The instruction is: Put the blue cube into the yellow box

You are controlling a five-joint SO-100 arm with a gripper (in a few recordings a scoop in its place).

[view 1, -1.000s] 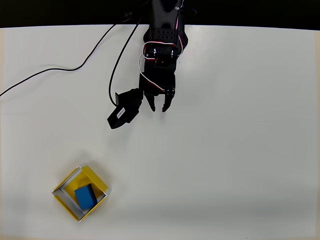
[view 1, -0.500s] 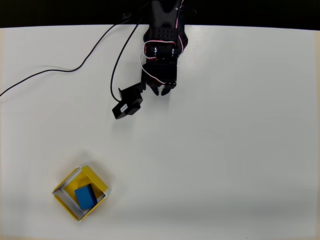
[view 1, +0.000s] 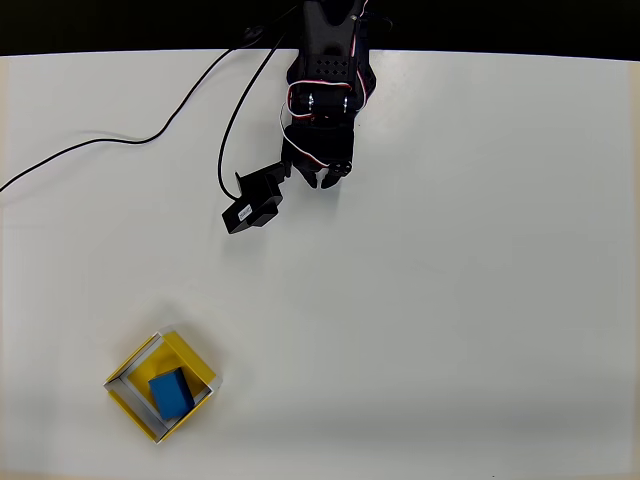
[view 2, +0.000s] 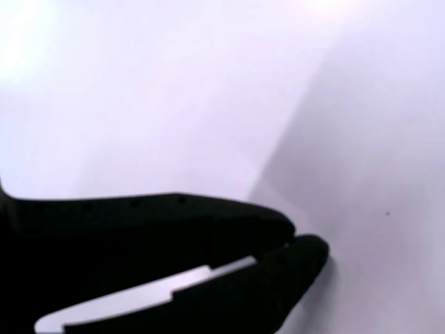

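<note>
Your blue cube (view 1: 171,393) lies inside the yellow box (view 1: 128,400) at the table's (view 1: 450,300) lower left. Your hand (view 1: 327,182) sits well apart, fingers together, empty.

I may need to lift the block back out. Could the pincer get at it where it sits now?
Probably yes. The blue block lies in the open-topped yellow tray with its top uncovered, and bare table separates it from the pincer, which looks shut and empty. Whether the arm stretches that far, I can't tell.
</note>
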